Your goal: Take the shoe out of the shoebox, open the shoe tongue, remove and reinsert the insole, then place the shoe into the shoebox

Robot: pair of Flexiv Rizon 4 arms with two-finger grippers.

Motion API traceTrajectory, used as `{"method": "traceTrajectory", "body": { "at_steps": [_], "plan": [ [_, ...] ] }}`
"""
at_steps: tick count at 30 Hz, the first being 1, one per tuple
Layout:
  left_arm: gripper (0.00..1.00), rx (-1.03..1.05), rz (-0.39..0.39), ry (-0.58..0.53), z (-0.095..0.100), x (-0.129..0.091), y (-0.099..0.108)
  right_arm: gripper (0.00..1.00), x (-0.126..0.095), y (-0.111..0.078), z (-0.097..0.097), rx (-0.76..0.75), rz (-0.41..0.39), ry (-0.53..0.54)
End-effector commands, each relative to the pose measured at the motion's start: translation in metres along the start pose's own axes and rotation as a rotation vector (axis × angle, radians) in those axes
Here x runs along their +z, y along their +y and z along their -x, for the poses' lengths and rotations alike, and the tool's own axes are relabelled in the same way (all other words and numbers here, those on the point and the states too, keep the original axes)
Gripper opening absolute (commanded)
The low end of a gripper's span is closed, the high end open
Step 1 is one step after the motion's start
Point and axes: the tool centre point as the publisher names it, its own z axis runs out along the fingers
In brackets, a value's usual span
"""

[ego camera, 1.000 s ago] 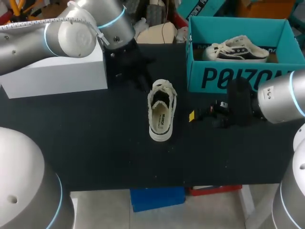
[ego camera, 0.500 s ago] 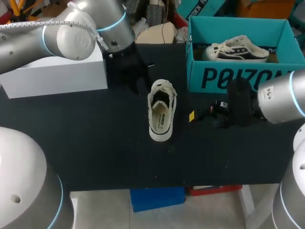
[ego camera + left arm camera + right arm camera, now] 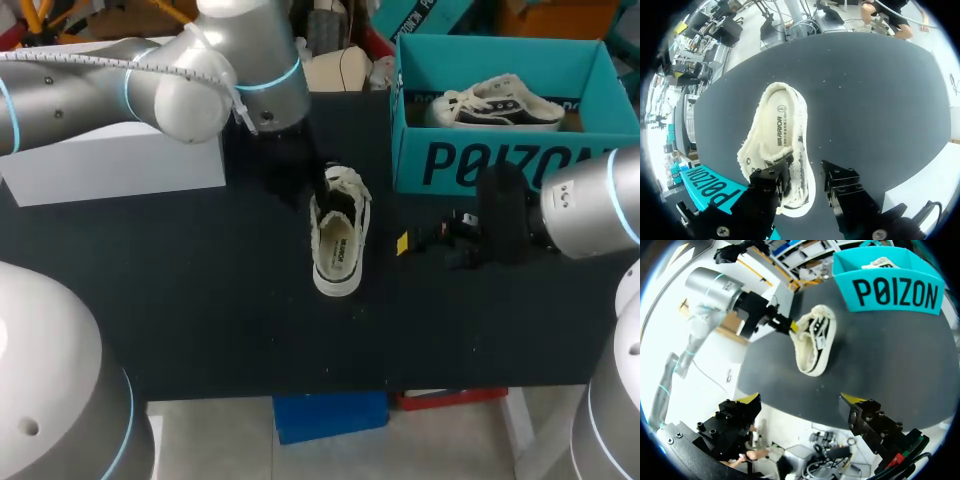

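Note:
A cream canvas shoe lies on the black table, its insole showing inside. My left gripper hangs over its laced front end. In the left wrist view the shoe runs out ahead of that gripper, which is open. One finger is over the laces and the other is above the table beside the shoe's side wall. My right gripper stands wide open to the shoe's right, holding nothing. The teal shoebox stands at the back right with a second shoe in it.
A white box sits at the back left, under my left arm. The teal shoebox stands beyond the shoe in the right wrist view, well to the right of my left gripper.
My left gripper has moved right and toward the shoe's laced end and has opened wider. The shoe and my right arm have stayed in place.

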Motion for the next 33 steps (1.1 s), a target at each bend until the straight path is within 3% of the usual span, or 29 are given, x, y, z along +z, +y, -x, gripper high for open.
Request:
{"method": "traceTrajectory", "body": {
  "at_steps": [1,14,33],
  "plan": [
    [0.42,0.008,-0.009,0.0,0.004,0.013,0.002,1.0,0.001,0.0,-0.001,0.0,0.0,-0.002],
    [0.42,0.006,-0.055,0.029,-0.001,0.048,-0.002,1.0,0.001,0.0,-0.001,0.0,0.0,-0.002],
    [0.36,0.002,-0.06,0.082,-0.002,0.067,-0.003,1.0,0.001,0.0,-0.001,0.0,0.0,-0.002]
  ]
}}
